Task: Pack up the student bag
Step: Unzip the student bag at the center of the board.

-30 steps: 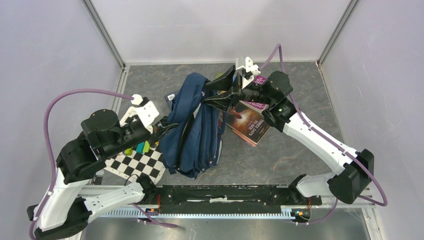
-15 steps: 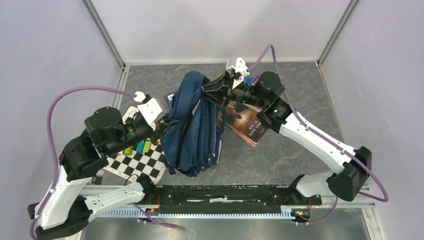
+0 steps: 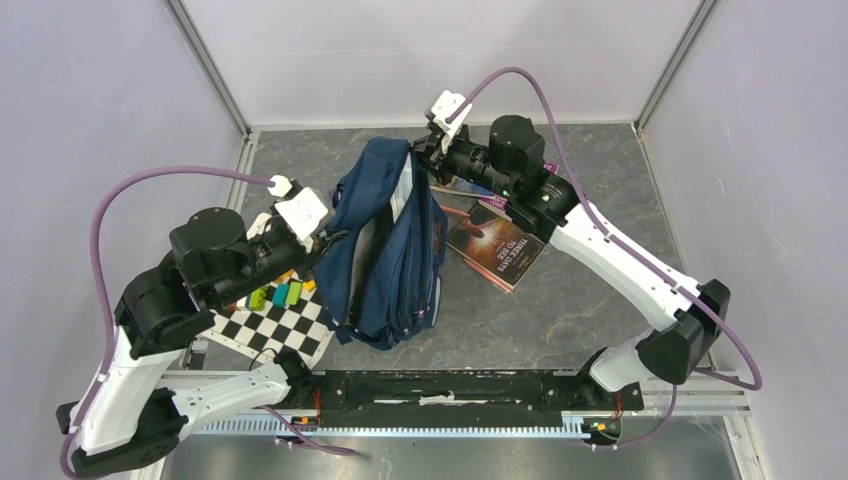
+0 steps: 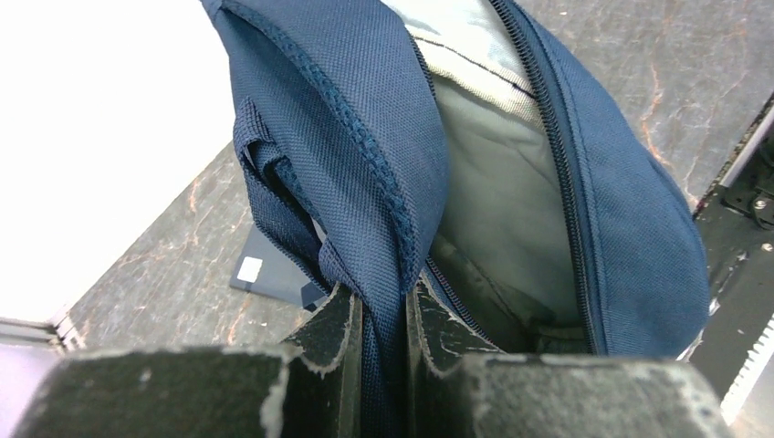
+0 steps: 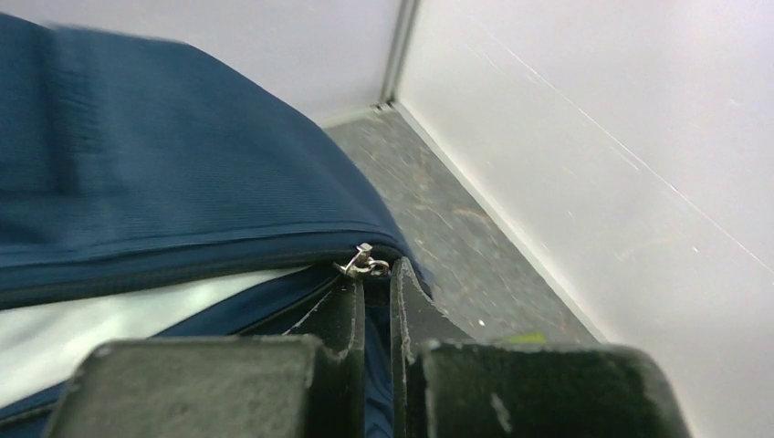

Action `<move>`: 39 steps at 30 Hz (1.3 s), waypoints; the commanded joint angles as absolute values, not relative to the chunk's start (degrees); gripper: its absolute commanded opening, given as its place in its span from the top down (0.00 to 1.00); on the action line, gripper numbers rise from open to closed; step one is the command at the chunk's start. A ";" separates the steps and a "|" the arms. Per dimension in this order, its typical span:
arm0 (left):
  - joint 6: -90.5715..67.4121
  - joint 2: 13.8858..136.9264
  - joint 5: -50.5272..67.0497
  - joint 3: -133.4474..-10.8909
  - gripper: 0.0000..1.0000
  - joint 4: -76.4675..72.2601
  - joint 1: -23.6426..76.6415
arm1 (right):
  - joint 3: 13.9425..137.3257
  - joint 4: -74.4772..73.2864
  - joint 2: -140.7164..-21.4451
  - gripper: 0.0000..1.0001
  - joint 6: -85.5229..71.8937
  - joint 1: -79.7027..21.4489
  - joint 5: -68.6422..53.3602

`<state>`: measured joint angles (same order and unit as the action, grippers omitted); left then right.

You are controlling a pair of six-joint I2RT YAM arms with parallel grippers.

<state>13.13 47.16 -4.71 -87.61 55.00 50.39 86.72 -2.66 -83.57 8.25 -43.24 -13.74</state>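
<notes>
Both my grippers are pinching the student bag's [image 3: 390, 270] mouth, left gripper [image 4: 383, 315] on the left rim, right gripper [image 5: 376, 297] by the far-end zipper pull [image 5: 363, 265].

The student bag [image 3: 385, 250] was navy blue, its inner lining [image 4: 493, 173] pale grey and its zip pull [image 5: 365, 265] silver. The chequered board [image 3: 285, 330] was black and white, and the small blocks [image 3: 282, 294] on it were lime, teal and green. The book [image 3: 497, 245] had a dark cover with a red-brown glow and pale lettering. The tabletop [image 3: 600, 300] was dark grey, marbled with rusty veins. The cables [image 3: 150, 178] were purple. The left arm [image 3: 115, 395] and right arm [image 3: 610, 255] were white with black joints.
</notes>
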 commanded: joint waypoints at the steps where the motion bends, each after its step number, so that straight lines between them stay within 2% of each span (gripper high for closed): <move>1: 16.86 45.89 -9.86 -91.61 0.98 58.23 50.71 | 90.04 -6.86 -87.31 1.00 13.60 -39.06 -4.10; 4: 15.84 47.28 -15.48 -91.98 0.96 56.97 50.71 | 89.29 -8.00 -87.30 1.00 13.46 -39.03 -6.11; 5: 15.63 47.72 -17.04 -91.86 0.89 56.22 50.71 | 88.81 -7.81 -87.05 1.00 13.18 -39.02 -7.68; 6: 15.49 48.56 -17.83 -92.11 0.78 55.71 50.71 | 88.25 -7.51 -86.77 1.00 12.61 -39.02 -8.85; 10: 13.35 54.33 -13.23 -98.82 0.23 55.51 50.71 | 86.99 -6.46 -86.49 1.00 10.29 -39.02 -11.78; 12: 11.27 58.13 -8.68 -104.57 0.10 55.47 50.71 | 86.91 -6.46 -86.74 1.00 9.53 -39.02 -11.86; 14: 9.43 61.20 -4.05 -110.93 0.05 54.90 50.71 | 87.01 -6.42 -87.13 1.00 8.94 -39.02 -11.59; 20: 1.74 67.08 7.05 -119.61 0.04 50.06 50.77 | 87.34 -6.47 -87.94 1.00 7.66 -39.01 -9.85; 24: -4.90 69.95 12.22 -116.57 0.07 47.71 50.94 | 87.60 -6.42 -88.15 1.00 6.93 -38.98 -8.16; 30: -8.49 71.05 12.76 -108.44 0.09 43.78 52.53 | 87.63 -6.34 -88.60 1.00 5.98 -39.02 -7.28; 33: -8.70 71.40 10.33 -106.52 0.09 44.04 52.91 | 87.54 -6.37 -88.70 1.00 5.72 -39.02 -7.55; 39: -5.86 72.01 -5.32 -104.53 0.10 49.91 52.96 | 87.11 -6.66 -87.88 1.00 5.96 -39.02 -7.28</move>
